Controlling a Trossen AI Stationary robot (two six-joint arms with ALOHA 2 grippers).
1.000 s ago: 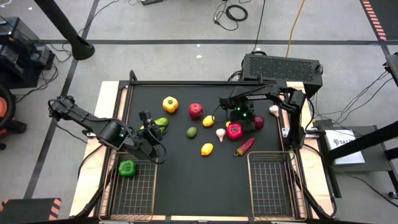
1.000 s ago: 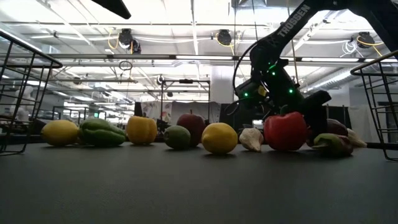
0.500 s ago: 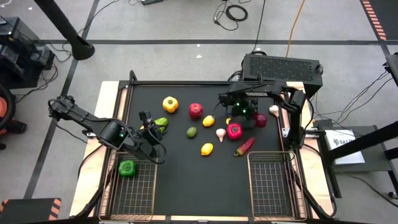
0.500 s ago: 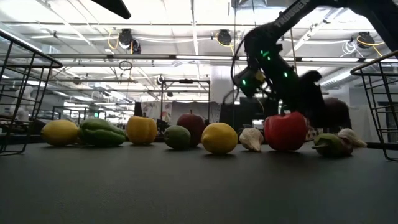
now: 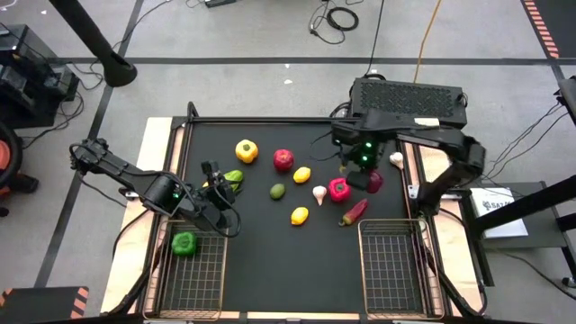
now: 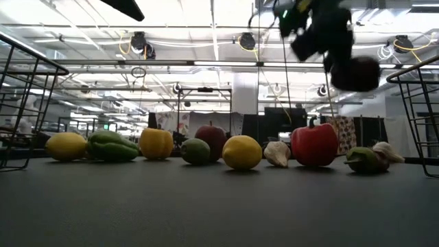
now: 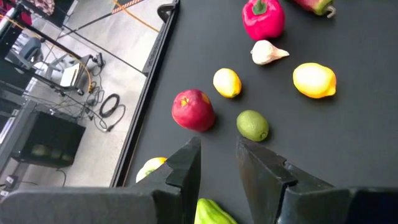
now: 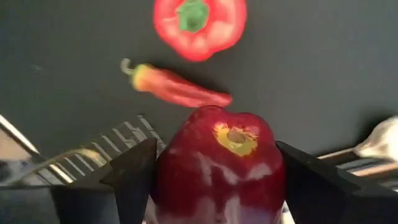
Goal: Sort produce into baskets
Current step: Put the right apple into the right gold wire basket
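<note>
My right gripper (image 5: 370,176) is shut on a dark red apple (image 8: 217,177) and holds it high above the table's far right part (image 6: 354,72). Below it lie a pink-red pepper (image 5: 339,188), a chili (image 5: 355,211) and a garlic bulb (image 5: 319,193). A red apple (image 5: 283,159), a yellow pepper (image 5: 247,150), two lemons (image 5: 302,175) (image 5: 300,215) and a lime (image 5: 277,191) lie mid-table. My left gripper (image 7: 217,155) hovers open at the left, over a light green pepper (image 5: 233,178). The left basket (image 5: 209,286) holds a green pepper (image 5: 184,242). My right gripper pinches the dark red apple between its two fingers, one on each of the apple's opposite sides (image 8: 166,177). The fingers come from above, pointing steeply down. The apple hangs lifted clear of the table, with its stem hollow (image 8: 236,137) turned toward the wrist camera.
The right basket (image 5: 391,265) stands at the near right corner, the left one at the near left. Another garlic bulb (image 5: 396,160) lies by the table's right rim. The near middle of the black mat between the baskets is bare.
My right gripper has risen steeply from table height, tipped to point more steeply down and rolled at the wrist. The dark red apple has gone up with it, from beside the pink-red pepper to well clear of the table.
</note>
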